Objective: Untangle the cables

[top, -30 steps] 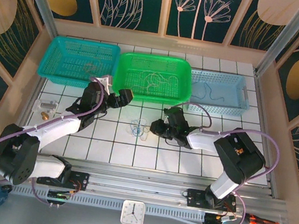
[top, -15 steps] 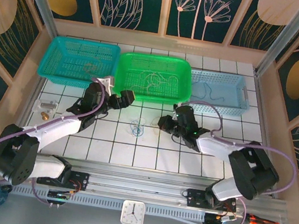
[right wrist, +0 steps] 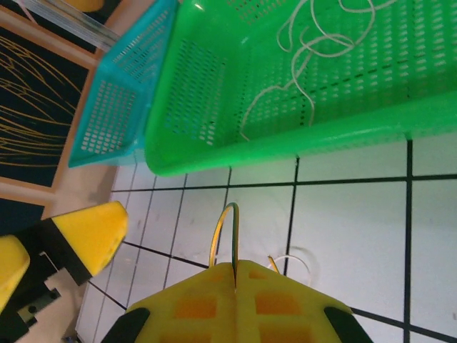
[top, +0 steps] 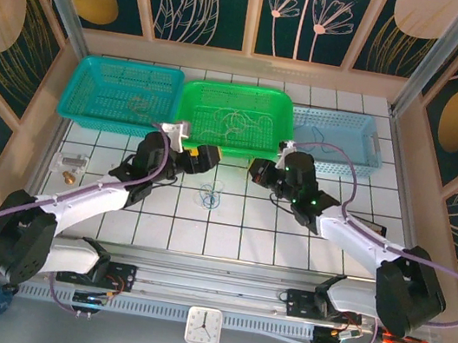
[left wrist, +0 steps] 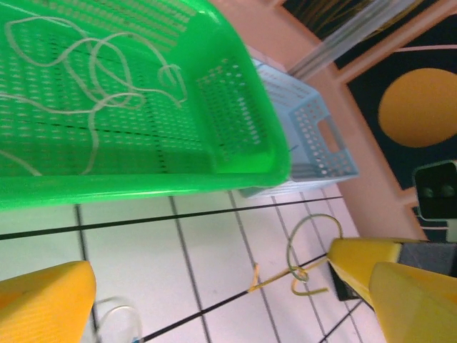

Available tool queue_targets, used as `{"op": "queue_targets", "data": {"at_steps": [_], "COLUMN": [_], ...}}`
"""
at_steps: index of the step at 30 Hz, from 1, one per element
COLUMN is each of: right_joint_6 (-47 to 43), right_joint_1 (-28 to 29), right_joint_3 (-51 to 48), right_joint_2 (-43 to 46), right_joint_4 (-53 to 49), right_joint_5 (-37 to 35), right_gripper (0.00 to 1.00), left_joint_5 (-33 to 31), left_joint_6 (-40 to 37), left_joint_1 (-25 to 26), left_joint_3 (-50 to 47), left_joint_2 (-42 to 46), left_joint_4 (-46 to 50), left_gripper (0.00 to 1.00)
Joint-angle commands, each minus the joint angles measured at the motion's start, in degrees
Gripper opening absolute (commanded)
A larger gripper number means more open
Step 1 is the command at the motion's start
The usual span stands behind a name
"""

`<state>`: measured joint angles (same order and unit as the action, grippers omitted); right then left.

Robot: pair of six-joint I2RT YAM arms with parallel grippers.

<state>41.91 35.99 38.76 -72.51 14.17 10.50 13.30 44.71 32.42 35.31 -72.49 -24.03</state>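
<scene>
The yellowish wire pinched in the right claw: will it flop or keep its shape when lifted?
Probably springy rather than limp: the yellowish wire stands in an arch beyond the shut right claw. Likely very light, being far thinner than a claw finger. Its curled ends may snag other wires.

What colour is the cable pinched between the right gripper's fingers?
Yellowish-tan cable, clearest in the right wrist view.
</scene>
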Motion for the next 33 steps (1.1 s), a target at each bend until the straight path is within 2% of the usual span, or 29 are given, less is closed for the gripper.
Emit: {"op": "queue_targets", "data": {"at_steps": [1, 10, 22, 25, 28, 33], "right_joint_6": [-0.6, 0.0, -0.6, -0.7, -0.7, -0.6], "right_joint_1": [-0.3, -0.3, -0.3, -0.3, -0.2, -0.2], "right_joint_3": [2.0, 2.1, 2.1, 2.0, 1.7, 1.4], "right_joint_2": [1.3, 0.9, 1.2, 1.2, 1.2, 1.3], "right_joint_4": [1.5, 4.2, 5.5, 5.6, 5.7, 5.8], "right_joint_5": [0.1, 4.4, 7.9, 8.0, 8.0, 7.9], "right_gripper": [0.00, 0.00, 0.00, 0.00, 0.00, 0.00], "left_joint_5": [0.9, -0.4, -1.8, -2.3, -2.6, -2.8], "left_joint_6": [4.0, 6.4, 6.8, 6.9, 7.1, 7.3], "left_joint_1": [2.4, 7.4, 8.2, 8.2, 8.2, 8.2], "left_joint_3": [0.0, 1.3, 3.3, 3.3, 3.3, 3.0], "left_joint_2": [-0.5, -4.9, -9.4, -9.7, -9.8, -9.8], "left_joint_4": [-7.2, -12.5, -14.7, -15.3, -15.6, -15.9], "left_gripper": [0.94, 0.77, 0.56, 0.41, 0.22, 0.13]}}
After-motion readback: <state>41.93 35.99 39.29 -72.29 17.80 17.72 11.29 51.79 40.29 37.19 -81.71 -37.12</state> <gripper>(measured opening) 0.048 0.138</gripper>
